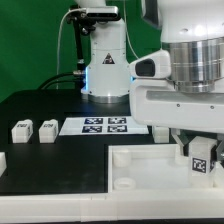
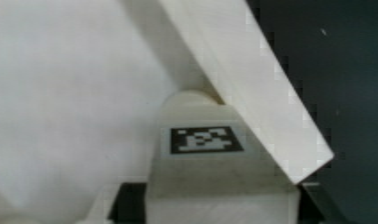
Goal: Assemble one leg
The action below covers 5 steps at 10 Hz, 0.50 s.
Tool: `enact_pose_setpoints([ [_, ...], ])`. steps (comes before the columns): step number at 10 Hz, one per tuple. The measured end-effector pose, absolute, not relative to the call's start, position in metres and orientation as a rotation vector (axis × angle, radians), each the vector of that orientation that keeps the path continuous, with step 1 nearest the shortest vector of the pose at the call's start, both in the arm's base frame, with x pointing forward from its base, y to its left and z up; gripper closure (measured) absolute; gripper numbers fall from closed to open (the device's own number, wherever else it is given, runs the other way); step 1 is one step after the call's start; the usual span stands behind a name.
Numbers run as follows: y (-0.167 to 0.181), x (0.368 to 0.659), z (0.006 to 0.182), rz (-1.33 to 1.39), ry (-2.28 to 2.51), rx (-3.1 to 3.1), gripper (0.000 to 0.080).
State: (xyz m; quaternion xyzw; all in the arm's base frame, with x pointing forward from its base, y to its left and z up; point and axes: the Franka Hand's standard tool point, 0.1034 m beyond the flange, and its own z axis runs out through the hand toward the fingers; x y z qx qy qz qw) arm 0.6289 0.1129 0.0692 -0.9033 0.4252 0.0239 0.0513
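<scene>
My gripper [image 1: 199, 152] is shut on a leg [image 1: 199, 160], a small white block with a black-and-white tag facing the camera. It holds the leg upright over the near right corner of the large white tray part [image 1: 140, 170]. In the wrist view the leg [image 2: 205, 138] sits between my two dark fingers [image 2: 136, 200], right by the tray's raised rim [image 2: 257, 80]; the gripper [image 2: 218, 208] closes on its sides. Whether the leg's lower end touches the tray is hidden. Two more legs [image 1: 22, 130] [image 1: 47, 129] stand side by side on the black table at the exterior view's left.
The marker board [image 1: 107, 125] lies flat on the table behind the tray part. The arm's white base [image 1: 105, 60] stands at the back. A small white piece [image 1: 3, 160] shows at the exterior view's left edge.
</scene>
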Motion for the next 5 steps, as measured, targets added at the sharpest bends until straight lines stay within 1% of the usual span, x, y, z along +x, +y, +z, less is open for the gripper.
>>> enact_pose_setpoints([
  [2,0.1144,0.6279,0.0683,0.157,1.843,-2.371,0.0505],
  [5,0.1143,0.6279,0.0683,0.229,2.242,-1.948,0.0505],
])
